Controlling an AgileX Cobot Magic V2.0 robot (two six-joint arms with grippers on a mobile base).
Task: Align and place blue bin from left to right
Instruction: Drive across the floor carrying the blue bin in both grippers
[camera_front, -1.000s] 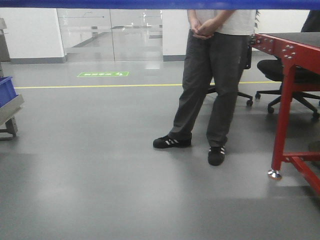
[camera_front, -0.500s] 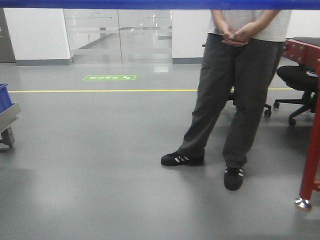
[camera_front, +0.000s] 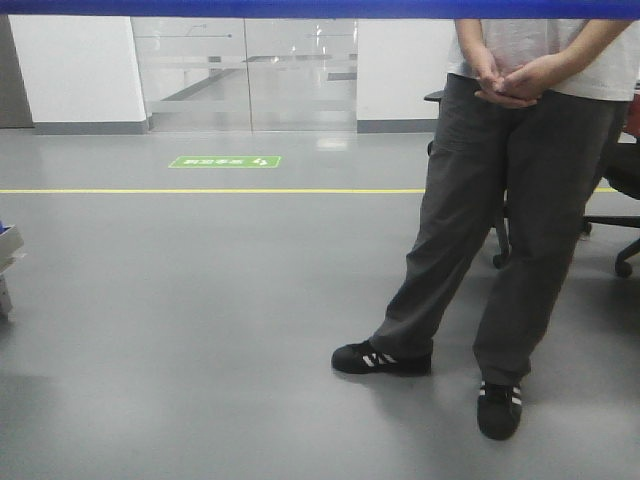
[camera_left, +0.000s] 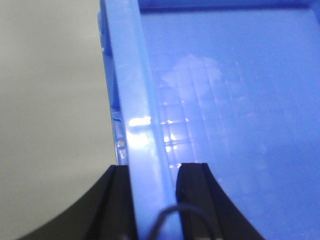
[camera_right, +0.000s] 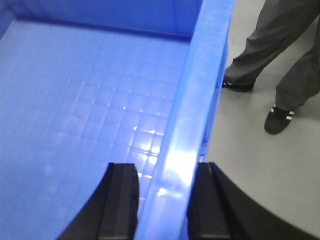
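Sliding right and looming larger in the front view, the standing man (camera_front: 520, 200) now fills the right side. The red table has dropped out of sight, and the grey cart (camera_front: 8, 245) is nearly gone at the left edge. That suggests the whole robot is driving forward with its load. The green floor sign (camera_front: 224, 161) and yellow line (camera_front: 200, 190) sit further back, and a blue band across the top looks like the rim of the blue bin (camera_front: 320, 7), carried high in front of the camera.

From the left wrist, the left gripper (camera_left: 156, 172) straddles the bin's thick rim. One black finger is outside the wall and the other inside, and both are pressed against the plastic. Beyond the inner finger lies the bin's (camera_left: 240, 90) gridded bottom, with nothing in it. Beyond the outer finger is only bare floor (camera_left: 50, 100).

From the right wrist, the right gripper (camera_right: 162, 175) clamps the opposite rim in the same way. Inside that finger the bin's (camera_right: 90, 100) floor is likewise empty. Outside it, the man's shoes stand on the floor. Gripping opposite rims probably keeps the bin level and square for setting down.
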